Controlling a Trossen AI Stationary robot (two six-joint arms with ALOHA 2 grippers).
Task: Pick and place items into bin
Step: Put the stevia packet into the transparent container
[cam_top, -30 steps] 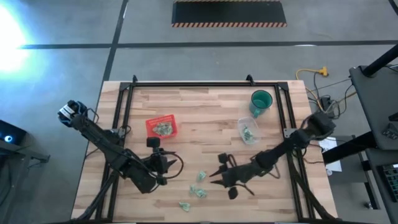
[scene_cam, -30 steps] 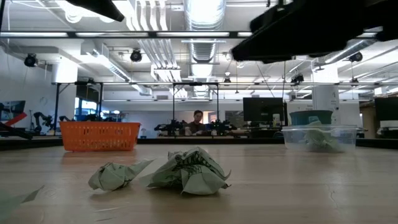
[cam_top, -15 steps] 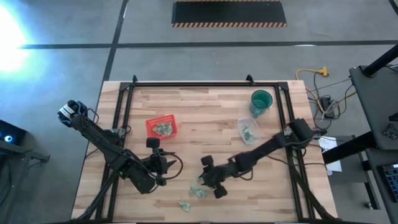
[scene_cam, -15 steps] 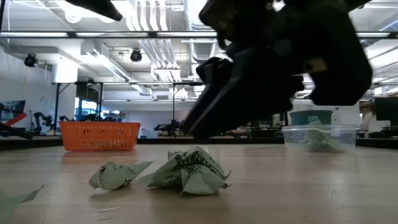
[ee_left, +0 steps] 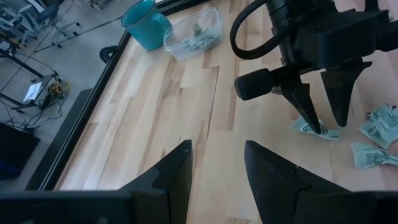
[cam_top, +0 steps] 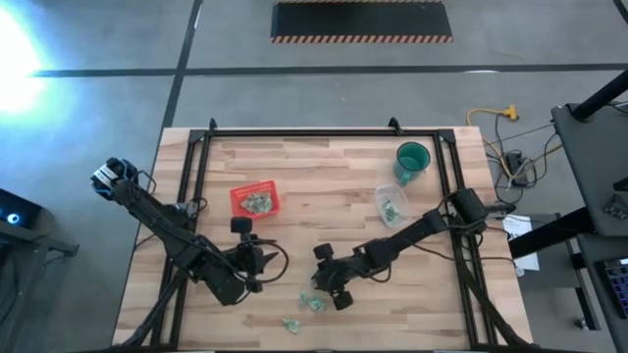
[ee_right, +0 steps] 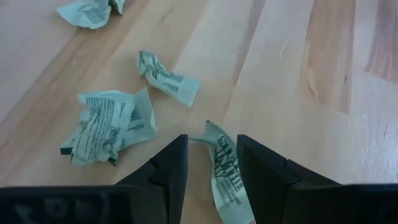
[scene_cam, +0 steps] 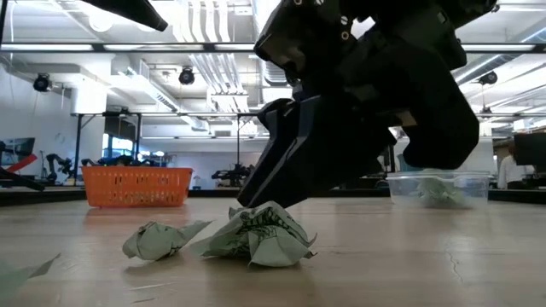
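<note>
Several crumpled pale green-and-white wrapper pieces (cam_top: 314,302) lie on the wooden table near its front edge. My right gripper (ee_right: 211,138) is open and slants down over them, with one piece (ee_right: 225,169) between its two fingers. Other pieces (ee_right: 106,127) lie just beyond it. In the low view the right gripper (scene_cam: 260,194) hangs right behind a crumpled piece (scene_cam: 260,234). The red tray (cam_top: 255,199) at mid-left holds a few pieces. My left gripper (cam_top: 260,257) waits open above the table, left of the pieces, with nothing between its fingers. My right gripper's fingers (ee_left: 309,109) stand on either side of a twisted wrapper piece (ee_left: 314,129) that lies on the table, coming at it from above and from the table's right side. Whether the fingertips touch it, I cannot tell.
A clear container (cam_top: 392,208) with a few pieces and a teal cup (cam_top: 412,159) stand at the back right. Another piece (cam_top: 291,322) lies near the front edge. Black frame rails (cam_top: 294,134) border the table's far, left and right sides.
My right gripper has gone toward the table's left edge and down, tipping more steeply, until its fingers hang just over the wrapper pieces near the front. The pieces lie as before.
</note>
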